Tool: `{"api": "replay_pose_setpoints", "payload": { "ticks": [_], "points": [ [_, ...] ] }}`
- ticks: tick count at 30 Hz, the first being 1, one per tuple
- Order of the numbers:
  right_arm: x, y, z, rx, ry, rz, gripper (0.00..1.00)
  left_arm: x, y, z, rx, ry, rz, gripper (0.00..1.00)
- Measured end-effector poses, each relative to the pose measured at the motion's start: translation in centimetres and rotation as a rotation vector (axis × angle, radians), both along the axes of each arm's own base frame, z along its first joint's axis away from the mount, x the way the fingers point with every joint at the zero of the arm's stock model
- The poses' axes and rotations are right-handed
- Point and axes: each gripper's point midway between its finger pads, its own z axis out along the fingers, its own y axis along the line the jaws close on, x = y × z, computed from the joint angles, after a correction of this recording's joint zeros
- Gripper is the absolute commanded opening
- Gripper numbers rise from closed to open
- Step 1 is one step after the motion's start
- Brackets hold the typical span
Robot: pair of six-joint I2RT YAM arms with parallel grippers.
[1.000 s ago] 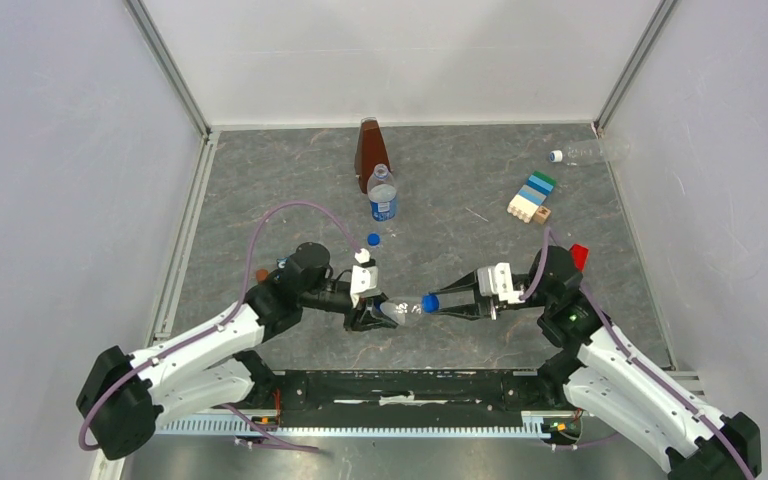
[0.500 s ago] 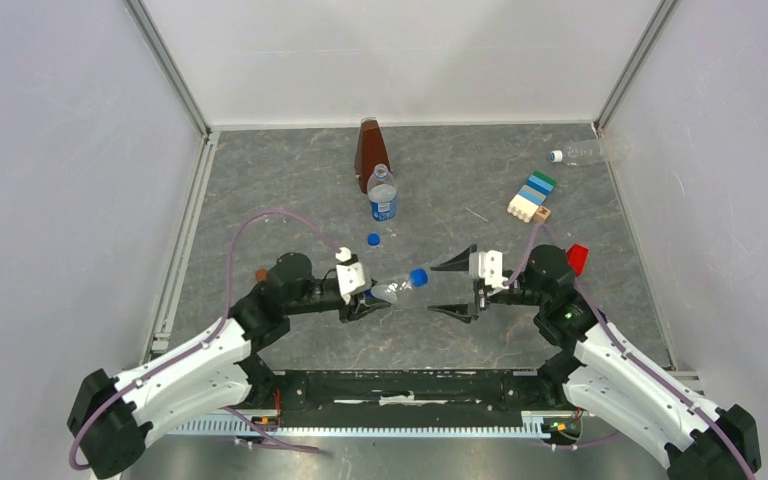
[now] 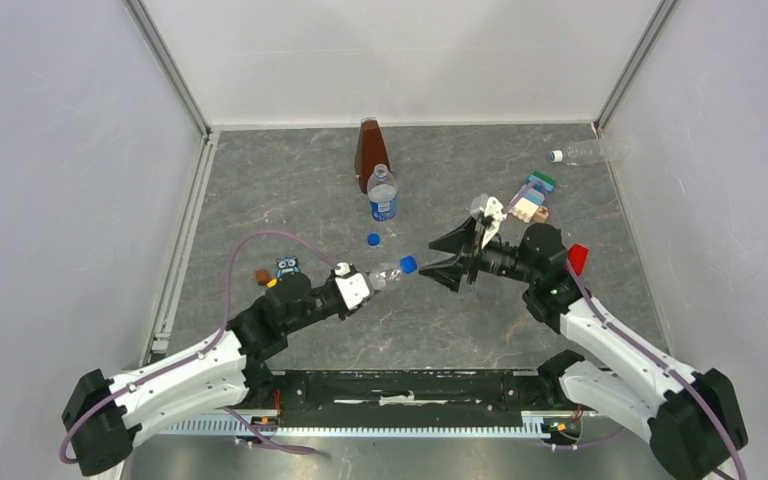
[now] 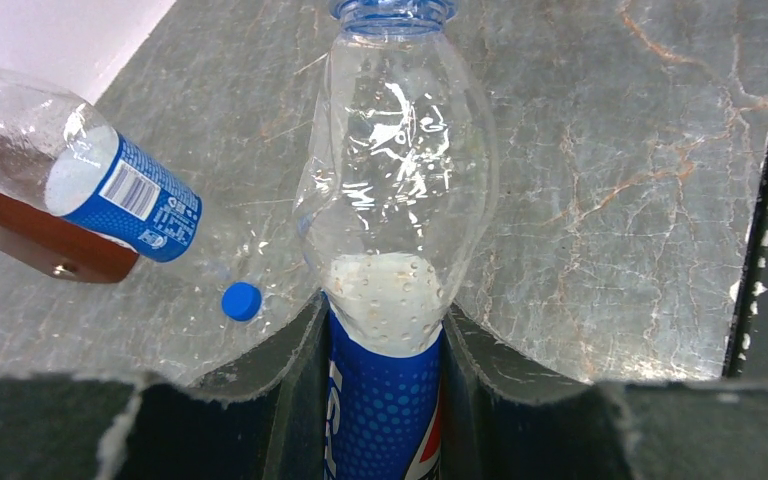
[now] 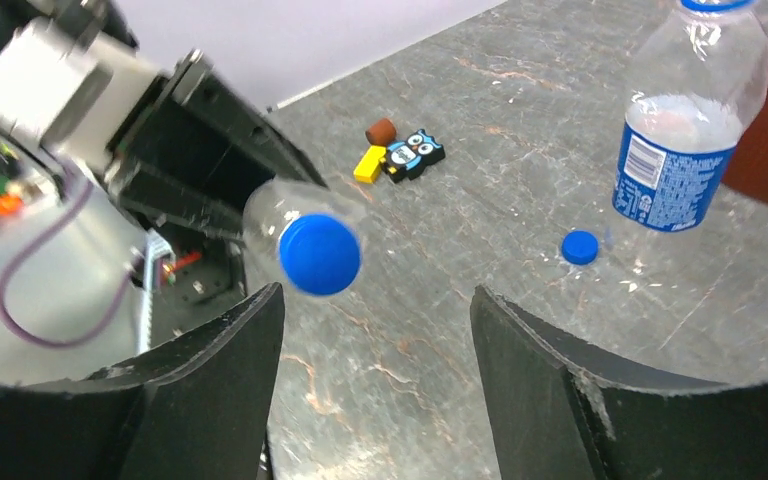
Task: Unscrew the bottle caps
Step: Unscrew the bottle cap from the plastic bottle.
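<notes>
My left gripper is shut on a clear bottle with a blue label, held off the table and pointing toward the right arm. Its blue cap sits on the neck. Just right of that cap, my right gripper stands open, holding nothing; the cap lies just beyond the left fingertip. A second labelled bottle stands mid-table, a loose blue cap near it. A third, unlabelled bottle lies at the far right with a white cap.
A brown pyramid-shaped object stands behind the upright bottle. Stacked toy blocks lie behind the right arm and a red piece beside it. An owl toy and small orange and yellow blocks lie by the left arm.
The right gripper opened, let go of the blue cap and swung toward the back. The left arm drew the bottle back left and tilted it; the cap stayed on.
</notes>
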Motion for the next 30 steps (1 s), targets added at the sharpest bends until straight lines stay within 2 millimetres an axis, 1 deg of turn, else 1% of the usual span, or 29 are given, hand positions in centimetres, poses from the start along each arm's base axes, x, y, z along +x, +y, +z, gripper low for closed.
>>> {"api": "replay_pose_setpoints", "payload": {
  "ticks": [3, 8, 11, 14, 17, 19, 23, 27, 30],
  "points": [
    [1.0, 0.2, 0.5, 0.074, 0.110, -0.018, 0.72, 0.1, -0.1, 0.1, 0.021, -0.040, 0.021, 0.02],
    [0.9, 0.9, 0.8, 0.129, 0.204, 0.028, 0.72, 0.7, 0.0, 0.3, 0.034, -0.081, 0.059, 0.02],
    [0.8, 1.2, 1.1, 0.153, 0.230, 0.048, 0.71, 0.9, -0.1, -0.2, 0.053, -0.081, 0.067, 0.02],
    [0.7, 1.4, 1.2, 0.165, 0.246, 0.060, 0.68, 0.7, -0.3, -0.8, 0.070, -0.071, 0.059, 0.02],
    [0.7, 1.6, 1.1, 0.169, 0.258, 0.071, 0.67, 0.5, -0.6, -1.1, 0.078, -0.066, 0.047, 0.02],
    [0.7, 1.6, 0.9, 0.164, 0.265, 0.076, 0.67, 0.5, -0.7, -1.2, 0.080, -0.065, 0.044, 0.02],
    [0.9, 1.7, -0.2, 0.126, 0.283, 0.069, 0.67, 0.5, -0.8, -0.9, 0.071, -0.072, 0.042, 0.02],
    [0.7, 1.6, -1.3, 0.081, 0.284, 0.078, 0.64, 0.6, -1.0, -0.5, 0.056, -0.082, 0.044, 0.02],
    [0.4, 1.5, -1.5, 0.065, 0.270, 0.093, 0.59, 0.6, -1.0, -0.5, 0.054, -0.083, 0.042, 0.02]
  ]
}}
